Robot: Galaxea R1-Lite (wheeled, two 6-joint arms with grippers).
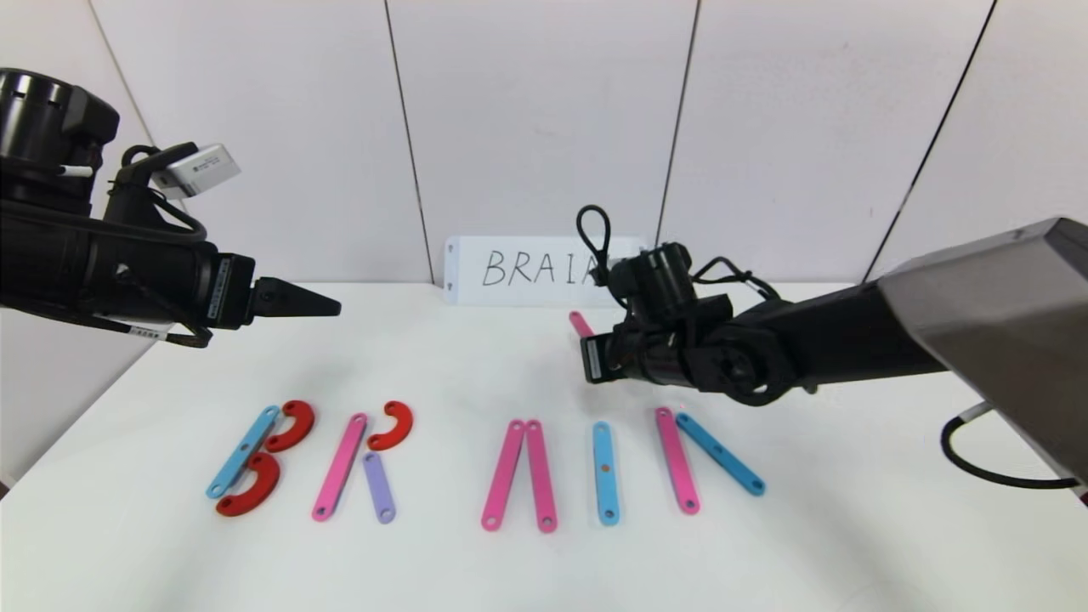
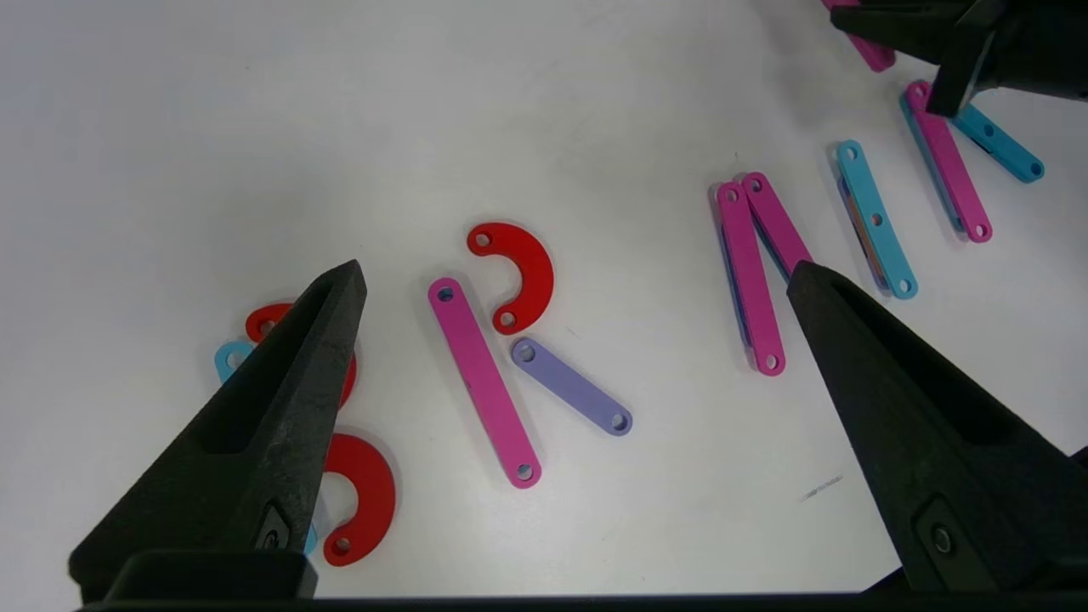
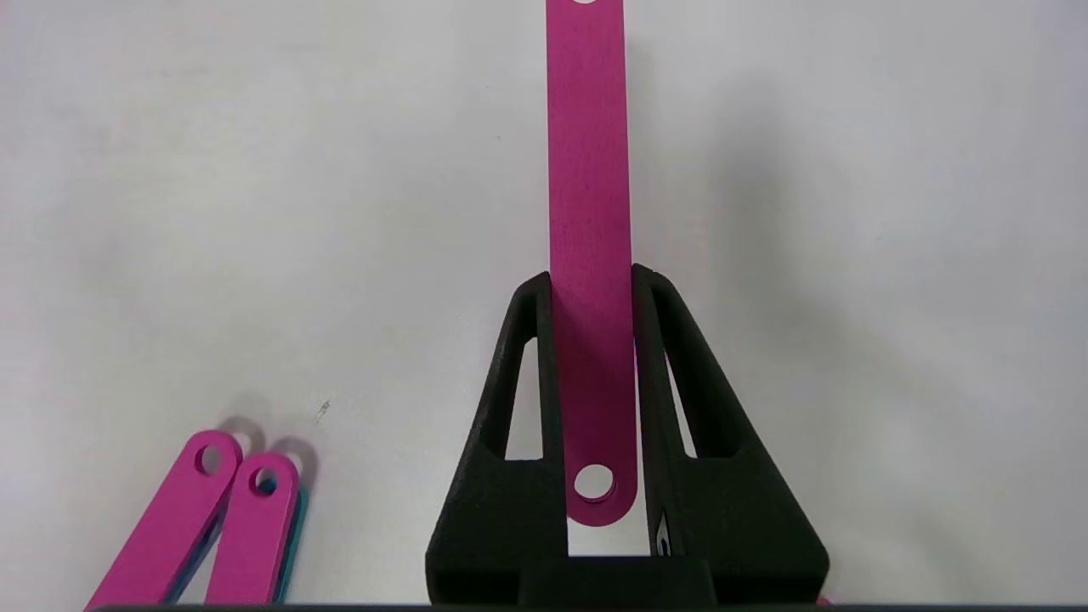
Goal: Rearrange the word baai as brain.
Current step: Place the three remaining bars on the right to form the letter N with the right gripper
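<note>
Coloured letters lie in a row on the white table (image 1: 476, 374). B is a blue strip (image 1: 244, 450) with two red curves (image 1: 291, 425). R is a pink strip (image 1: 340, 466), a red curve (image 1: 393, 425) and a purple strip (image 1: 378, 486). A is two pink strips (image 1: 523, 474), I is a blue strip (image 1: 604, 473). At the right end lie a pink strip (image 1: 677, 459) and a slanted blue strip (image 1: 721, 454). My right gripper (image 3: 591, 280) is shut on another pink strip (image 3: 589, 170), held above the table behind these (image 1: 580, 323). My left gripper (image 2: 578, 272) is open and empty, high above B and R (image 1: 327, 304).
A white card (image 1: 527, 268) with handwritten BRAIN leans on the back wall, partly hidden by my right wrist. A black cable (image 1: 977, 463) loops from my right arm at the far right. The table's left edge runs close to the B.
</note>
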